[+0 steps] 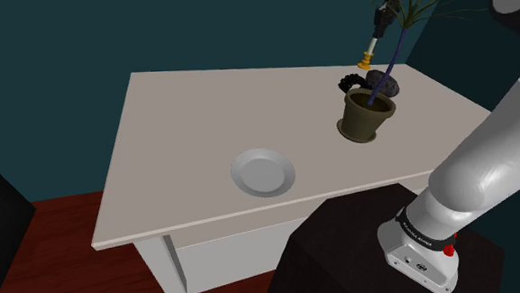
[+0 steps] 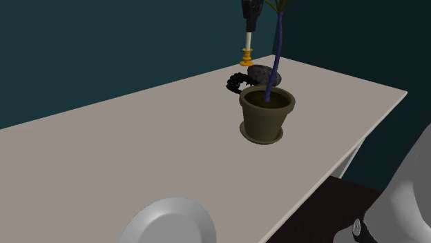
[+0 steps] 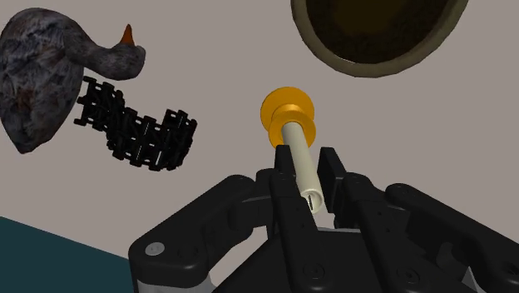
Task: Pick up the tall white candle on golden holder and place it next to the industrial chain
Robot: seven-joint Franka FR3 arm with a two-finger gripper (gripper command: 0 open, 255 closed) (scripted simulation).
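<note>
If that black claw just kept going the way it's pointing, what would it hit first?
Likely the bare table top, via the golden holder of the candle the gripper clasps, landing between chain and pot; height unclear.

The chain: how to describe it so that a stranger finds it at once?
On the pale table, find the olive plant pot. Behind it, in the shoulder view, lies the chain, beside a mottled grey bird figure. Of these it alone is black, a short curved band of open links, unlike the cream candle on its golden holder.
</note>
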